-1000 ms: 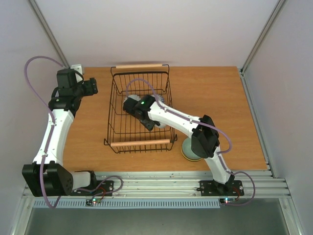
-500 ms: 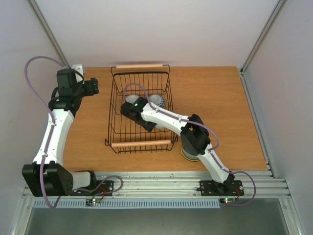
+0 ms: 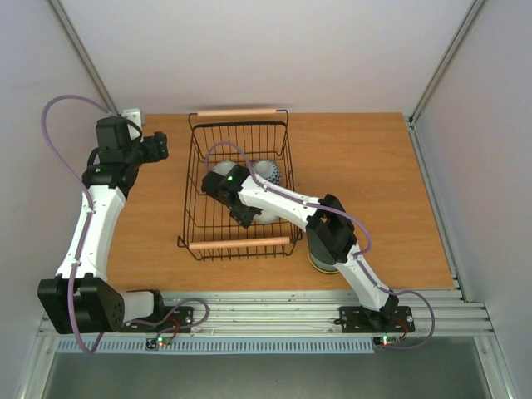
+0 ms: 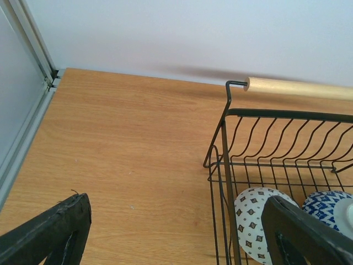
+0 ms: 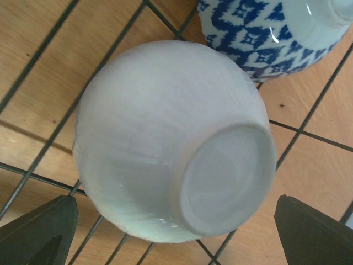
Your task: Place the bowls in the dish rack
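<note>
The right gripper [image 3: 245, 218], jaws spread over the white bowl [image 5: 165, 138] set in the dish rack [image 3: 193, 166], should lift clear for the near-edge green bowl [image 3: 320, 264]; the left gripper [image 4: 179, 232] is likewise agape.

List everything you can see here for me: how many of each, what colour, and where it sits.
dish rack: one, black wire, pale wooden handles, mid-table.
plain bowl: one, white, in the rack, foot showing.
patterned bowl: one, blue-and-white, in the rack beside it.
dotted bowl: one, white with dark marks, in the rack.
green bowl: one, pale green, on the table outside the rack, partly hidden.
table: one, brown wood.
left fingers: two, black, open, left of the rack.
right fingers: two, black, open either side of the plain bowl.
</note>
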